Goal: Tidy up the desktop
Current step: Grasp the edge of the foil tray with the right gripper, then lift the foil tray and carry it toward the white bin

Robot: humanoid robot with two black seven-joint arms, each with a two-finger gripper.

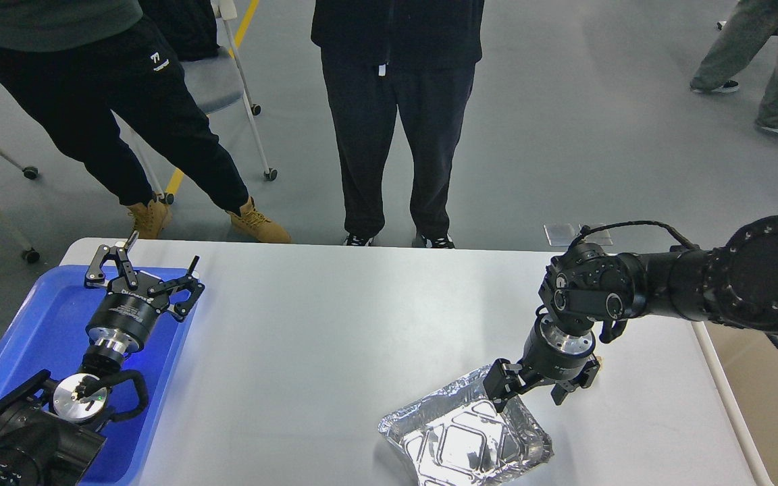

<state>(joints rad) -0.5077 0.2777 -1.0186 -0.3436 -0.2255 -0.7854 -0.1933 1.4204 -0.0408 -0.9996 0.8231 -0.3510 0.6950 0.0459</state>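
Note:
The desktop is a large glossy grey-white tabletop. A crumpled silver foil tray lies on it at the front right. My right gripper points down at the tray's right rim. Its two fingers stand apart, one over the rim on the tray's inner side and one outside it. My left gripper is open and empty, hovering over the far end of the blue plastic tray at the desktop's left edge.
Two people stand close behind the table's far edge, one at the middle, one at the left. A wheeled chair stands behind them. A beige surface lies beyond the right edge.

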